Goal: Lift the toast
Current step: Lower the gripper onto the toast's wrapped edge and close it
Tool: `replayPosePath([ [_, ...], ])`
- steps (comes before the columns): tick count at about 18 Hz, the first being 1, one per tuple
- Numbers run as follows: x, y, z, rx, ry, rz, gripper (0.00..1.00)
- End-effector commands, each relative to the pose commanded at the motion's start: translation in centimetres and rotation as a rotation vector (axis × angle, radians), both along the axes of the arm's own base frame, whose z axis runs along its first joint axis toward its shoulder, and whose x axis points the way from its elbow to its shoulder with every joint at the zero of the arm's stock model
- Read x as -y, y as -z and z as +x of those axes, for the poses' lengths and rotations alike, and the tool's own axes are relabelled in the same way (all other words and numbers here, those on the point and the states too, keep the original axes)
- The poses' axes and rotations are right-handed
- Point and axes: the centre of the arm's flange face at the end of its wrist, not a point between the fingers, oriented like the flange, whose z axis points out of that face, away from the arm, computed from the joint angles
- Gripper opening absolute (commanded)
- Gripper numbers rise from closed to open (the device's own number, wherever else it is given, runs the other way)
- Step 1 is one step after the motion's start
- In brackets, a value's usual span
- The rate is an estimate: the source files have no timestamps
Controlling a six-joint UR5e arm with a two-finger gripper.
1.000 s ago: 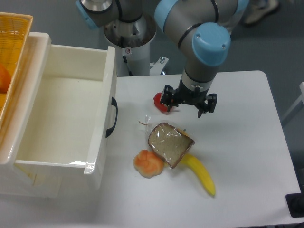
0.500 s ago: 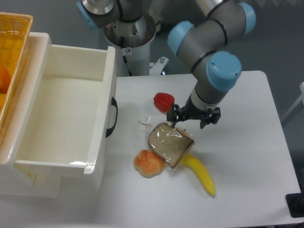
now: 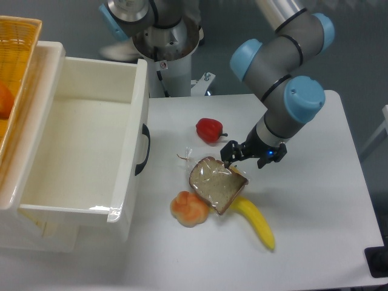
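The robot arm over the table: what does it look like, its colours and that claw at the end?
The arm is built of thick grey metal tubes joined by rounded joints with light blue caps. It ends in a small black gripper with two short dark fingers; a tiny blue light shows on the gripper's body. No loose cables can be seen along it. A second, similar grey joint with a blue cap sits by the white base column.
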Motion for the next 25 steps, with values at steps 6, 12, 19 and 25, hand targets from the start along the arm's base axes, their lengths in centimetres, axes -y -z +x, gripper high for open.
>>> replayPosePath([
  [6, -0.7, 1.8, -0.8, 0.010, 0.001, 0.018, 1.00],
  [12, -1.0, 2.4, -0.8, 0.018, 0.006, 0.021, 1.00],
  [19, -1.9, 2.7, -0.2, 0.035, 0.016, 0.044, 1.00],
  [25, -2.0, 3.1, 0.1, 0.038, 0.024, 0.042, 0.97],
])
